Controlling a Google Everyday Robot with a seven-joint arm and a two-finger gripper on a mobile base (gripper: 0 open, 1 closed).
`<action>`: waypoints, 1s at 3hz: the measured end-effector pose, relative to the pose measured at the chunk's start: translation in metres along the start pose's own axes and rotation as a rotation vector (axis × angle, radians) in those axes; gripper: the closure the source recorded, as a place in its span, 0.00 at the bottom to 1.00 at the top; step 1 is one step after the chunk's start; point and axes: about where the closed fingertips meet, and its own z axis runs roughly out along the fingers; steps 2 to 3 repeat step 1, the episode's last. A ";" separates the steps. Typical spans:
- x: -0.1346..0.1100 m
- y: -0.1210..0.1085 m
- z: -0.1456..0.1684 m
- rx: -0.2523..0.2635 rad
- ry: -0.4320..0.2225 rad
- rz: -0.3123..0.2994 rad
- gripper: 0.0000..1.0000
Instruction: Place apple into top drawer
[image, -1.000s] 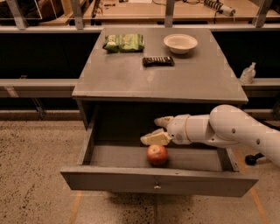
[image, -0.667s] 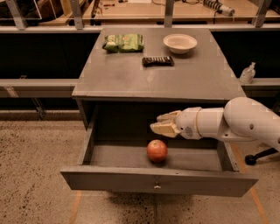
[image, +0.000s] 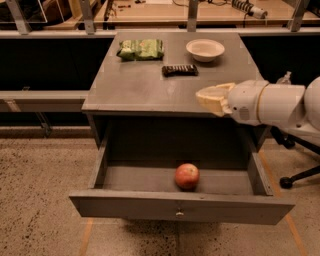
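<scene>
The red apple (image: 187, 176) with yellowish patches lies on the floor of the open top drawer (image: 180, 207), near its front middle. The drawer is pulled far out; its small metal knob (image: 179, 214) shows at the centre of the front panel. My gripper (image: 212, 99) on the white arm is raised above the drawer, at the height of the cabinet top's front right edge. Its pale fingers (image: 216, 91) point left and hold nothing. It is well apart from the apple.
On the grey cabinet top (image: 135, 85) lie a green snack bag (image: 141, 49), a dark snack bar (image: 180, 70) and a white bowl (image: 205, 49). A chair base (image: 295, 175) stands at the right. A counter runs behind.
My gripper has risen out of the drawer and moved right, from just above the apple to the cabinet-top level. The apple stays in the drawer.
</scene>
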 end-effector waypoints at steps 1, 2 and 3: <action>-0.005 -0.002 0.000 0.007 -0.007 -0.006 0.82; -0.005 -0.002 0.000 0.007 -0.007 -0.006 0.82; -0.005 -0.002 0.000 0.007 -0.007 -0.006 0.82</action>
